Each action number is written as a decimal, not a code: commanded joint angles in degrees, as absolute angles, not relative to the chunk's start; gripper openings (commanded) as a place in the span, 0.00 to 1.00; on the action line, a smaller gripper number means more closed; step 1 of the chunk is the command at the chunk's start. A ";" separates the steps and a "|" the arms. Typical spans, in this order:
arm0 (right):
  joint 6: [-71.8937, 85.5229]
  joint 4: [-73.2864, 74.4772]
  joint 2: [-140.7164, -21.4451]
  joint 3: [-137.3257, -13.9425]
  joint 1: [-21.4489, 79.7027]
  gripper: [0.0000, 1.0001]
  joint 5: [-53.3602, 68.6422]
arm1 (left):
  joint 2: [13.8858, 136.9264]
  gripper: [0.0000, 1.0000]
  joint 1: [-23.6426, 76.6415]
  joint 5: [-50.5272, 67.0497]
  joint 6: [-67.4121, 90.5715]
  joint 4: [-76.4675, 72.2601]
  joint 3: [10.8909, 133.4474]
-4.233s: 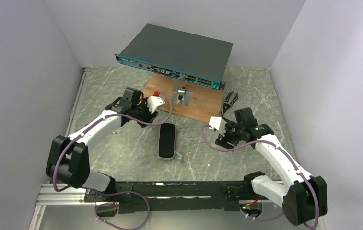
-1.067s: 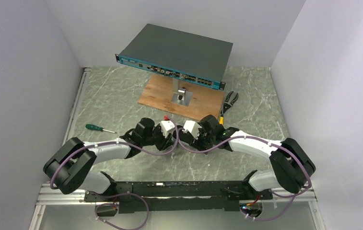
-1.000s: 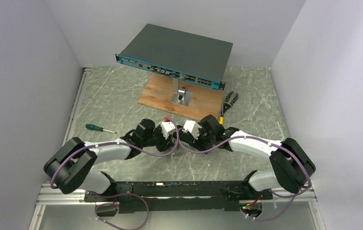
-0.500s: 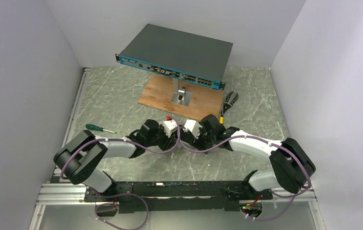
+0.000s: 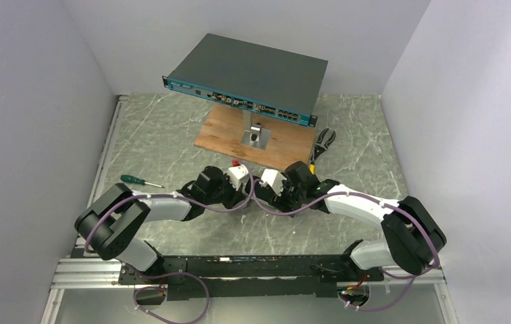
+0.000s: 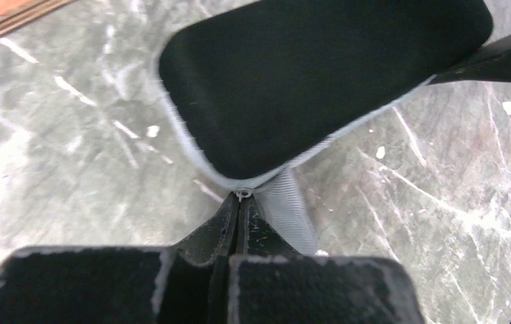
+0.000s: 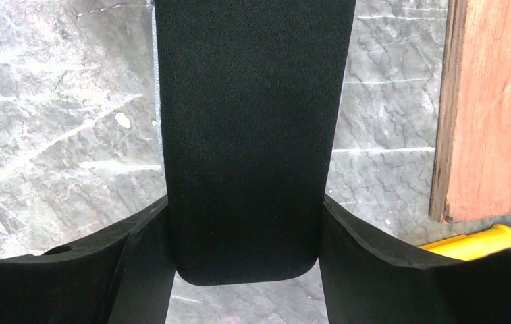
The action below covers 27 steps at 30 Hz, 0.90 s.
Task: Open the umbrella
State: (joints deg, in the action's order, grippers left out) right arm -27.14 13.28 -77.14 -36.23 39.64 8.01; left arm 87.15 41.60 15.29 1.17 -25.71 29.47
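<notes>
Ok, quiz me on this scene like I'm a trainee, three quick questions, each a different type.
1. True or false: the right gripper straddles the black case, one finger on each side.
2. Multiple choice: the left gripper is A) wide open, B) shut on the zip pull at the case's edge, C) out of view.
3. Fill in: the screwdriver has a ___ handle.
Key: 1 true; 2 B; 3 green.
</notes>
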 commanded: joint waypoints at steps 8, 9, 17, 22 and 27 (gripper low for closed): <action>-33.94 21.62 -75.49 -32.52 38.38 0.23 11.54 | 81.40 0.00 33.41 14.96 -3.00 -25.22 29.66; -34.79 21.71 -75.41 -32.52 38.36 0.23 11.86 | 81.55 0.00 33.36 15.96 -3.52 -25.41 29.89; -49.28 22.29 -75.29 -32.85 38.56 0.22 15.49 | 83.46 0.00 33.39 23.10 -9.23 -25.22 31.66; -56.84 25.21 -78.56 -35.99 38.53 0.24 18.76 | 85.16 0.00 33.37 24.41 -9.35 -25.30 32.81; -63.77 27.14 -80.31 -38.03 38.53 0.36 20.44 | 86.24 0.00 33.32 23.49 -7.81 -24.09 33.98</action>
State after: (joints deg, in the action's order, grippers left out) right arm -54.33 17.52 -77.97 -37.63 38.17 15.75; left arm 85.84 34.15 24.71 -7.81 -21.15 30.70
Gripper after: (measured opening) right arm 0.671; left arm 0.012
